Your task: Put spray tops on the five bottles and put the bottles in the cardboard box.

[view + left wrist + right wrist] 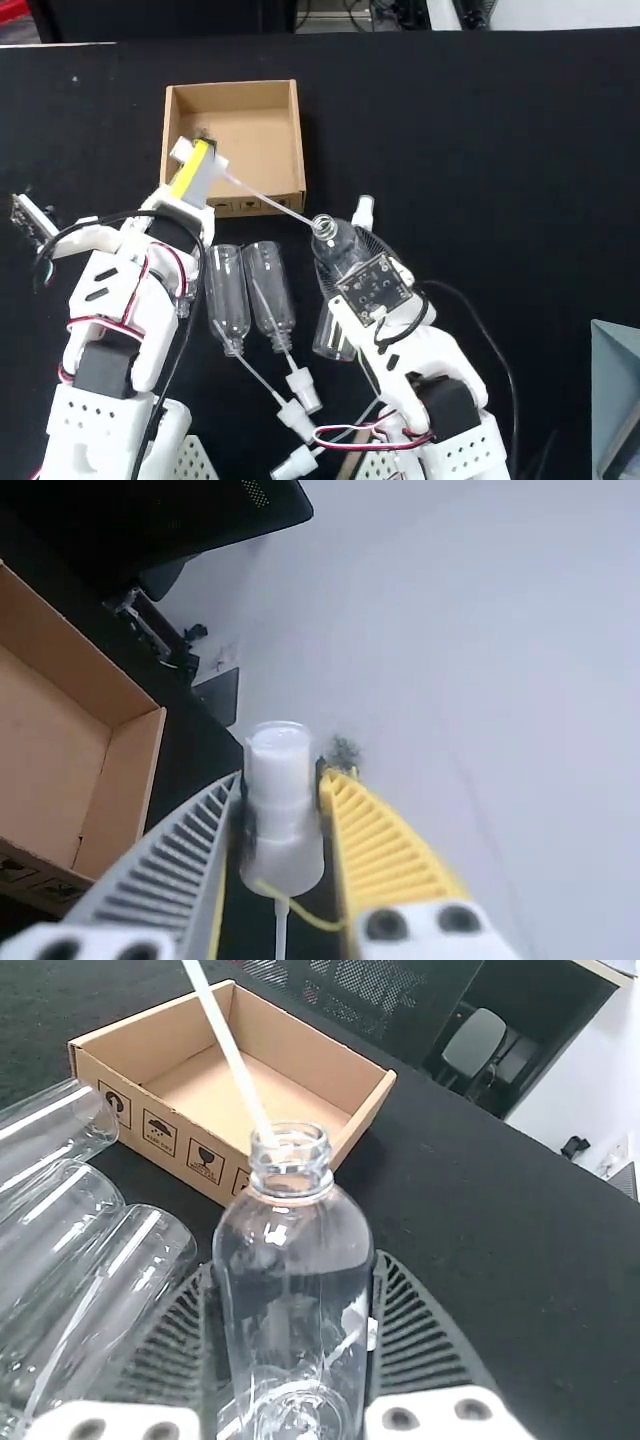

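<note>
Near the cardboard box (250,125), my left gripper (282,780) pinches the spray top (278,815) by its stiff collar while my right gripper (295,1265) clasps the light, probably slippery bottle (290,1340).

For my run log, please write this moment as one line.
left gripper: shut on spray top | right gripper: shut on bottle | dip tube: tip at bottle mouth | spray top: not yet seated
</note>
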### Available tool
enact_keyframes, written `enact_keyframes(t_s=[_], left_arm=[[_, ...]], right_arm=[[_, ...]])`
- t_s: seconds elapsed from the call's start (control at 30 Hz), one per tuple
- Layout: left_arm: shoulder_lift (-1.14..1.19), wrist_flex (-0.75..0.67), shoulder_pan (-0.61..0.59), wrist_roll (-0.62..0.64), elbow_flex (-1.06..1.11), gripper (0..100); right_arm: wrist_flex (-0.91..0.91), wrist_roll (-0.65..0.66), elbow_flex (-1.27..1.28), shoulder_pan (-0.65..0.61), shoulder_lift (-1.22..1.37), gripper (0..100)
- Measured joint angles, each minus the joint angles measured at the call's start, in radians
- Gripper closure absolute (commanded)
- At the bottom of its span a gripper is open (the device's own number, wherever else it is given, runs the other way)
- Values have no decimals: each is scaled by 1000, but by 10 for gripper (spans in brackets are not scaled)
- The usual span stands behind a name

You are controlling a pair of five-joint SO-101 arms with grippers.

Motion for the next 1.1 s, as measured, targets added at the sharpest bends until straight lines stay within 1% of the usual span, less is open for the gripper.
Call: enact_keyframes(t_s=[0.13,0.3,0.4,0.63,0.8,1.1], left_arm=[[0,0,6,-31,0,971],[-2,-3,94,-104,17,971],[-2,-32,147,-140,48,971],[-2,-130,172,-150,114,971],[-2,-138,195,-164,117,971],[-2,-138,301,-232,152,971]], right_arm=[[0,0,0,0,0,977],[0,2,0,0,0,977],[0,3,0,-2,0,977],[0,3,2,-2,0,977],[0,3,2,-2,0,976],[26,3,2,-2,0,974]])
